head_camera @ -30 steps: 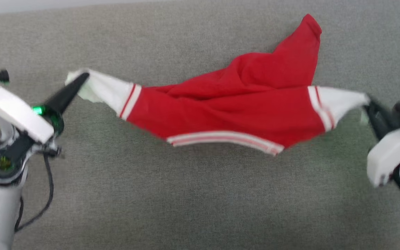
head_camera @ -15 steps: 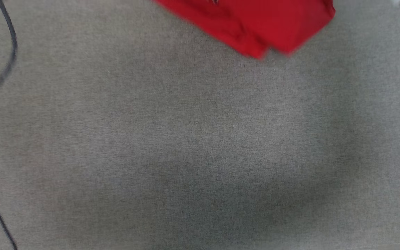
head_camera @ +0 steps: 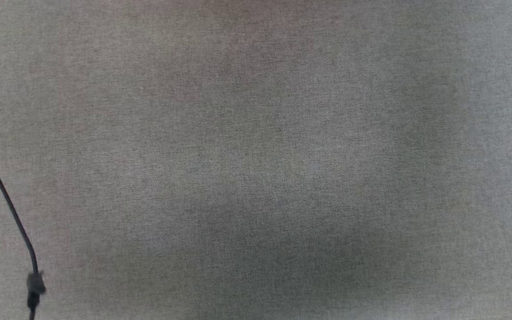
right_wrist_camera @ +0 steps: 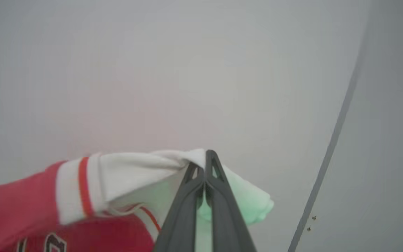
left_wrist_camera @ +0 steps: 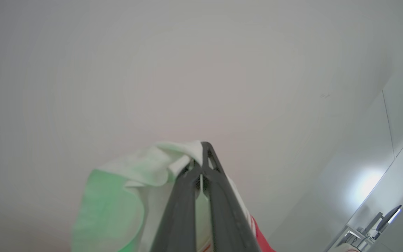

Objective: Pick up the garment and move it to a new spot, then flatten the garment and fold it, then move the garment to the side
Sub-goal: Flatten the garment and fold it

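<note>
In the right wrist view the garment [right_wrist_camera: 30,206], bright red with a white sleeve end and thin red stripes, hangs to the left of my right gripper [right_wrist_camera: 205,157], which is shut on the white sleeve end against a pale wall. In the left wrist view my left gripper [left_wrist_camera: 201,148] is shut on the garment's other white sleeve end [left_wrist_camera: 142,175], tinted green by a light; a strip of red fabric shows at the bottom right of its fingers. The head view looks down on the grey fabric surface [head_camera: 256,160].
A thin black cable [head_camera: 2,195] runs down the left edge of the head view. Both wrist views face a pale wall. The left wrist view catches a small piece of furniture [left_wrist_camera: 380,224] in the far lower right corner.
My arms have moved up and out of the head view: the stretched garment and both grippers, in it a second ago, slid out at the top. Only grey surface and a cable stay in it.
</note>
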